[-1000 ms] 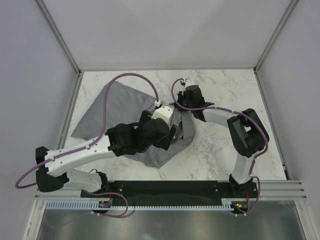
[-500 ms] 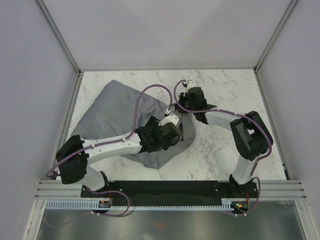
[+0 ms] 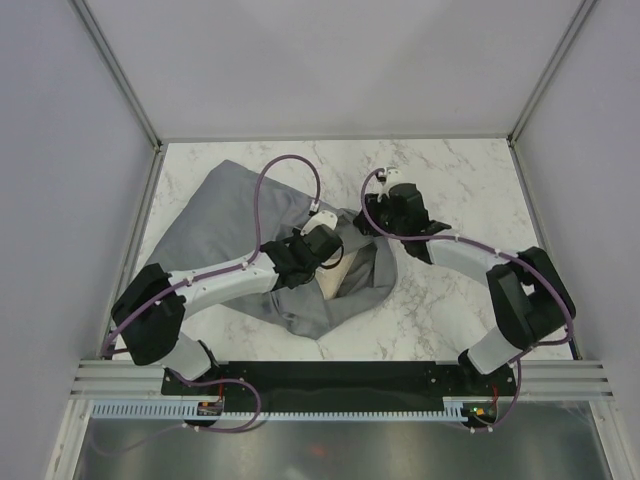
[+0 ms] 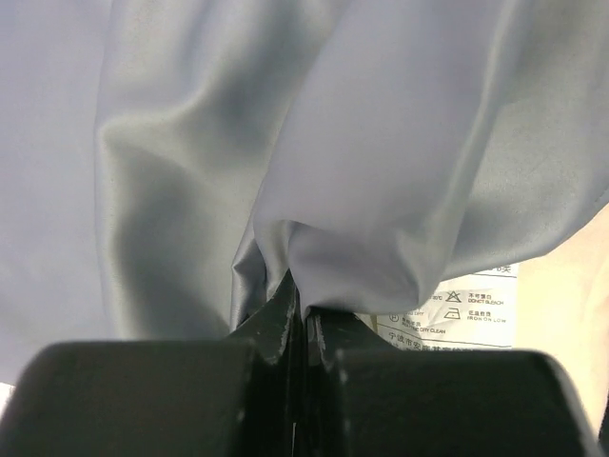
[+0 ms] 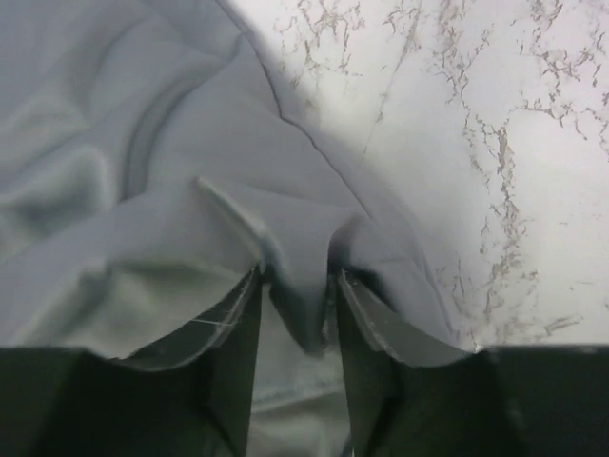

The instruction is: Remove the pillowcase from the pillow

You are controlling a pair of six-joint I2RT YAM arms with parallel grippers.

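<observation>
Showing, at far left, a rumpled grey satin-sheen fabric pillowcase (image 3: 225,215) spreading over the left half of a white, grey-veined marble-look tabletop (image 3: 450,290). Moving rightward to centre, showing the black two-finger left gripper (image 3: 335,262) bearing down at the open end of the pillowcase, clenched on a bunched fold of the grey cloth. In the left wrist view, pressing its fingers together with no gap, the fold ballooning above the tips. Just right of that pinch, exposing a white printed care label (image 4: 468,307) and, beyond it, a patch of the cream soft-surfaced pillow (image 4: 576,286). From above, revealing the pillow only as a small pale wedge at the mouth of the case, the rest lying inside the grey cloth. Further right, showing the black two-finger right gripper (image 3: 362,225) reaching in from the right side and letting go of the pillowcase edge. In the right wrist view, opening around a ridge of cloth between its fingers (image 5: 238,352), with bare marble lying at upper right.
</observation>
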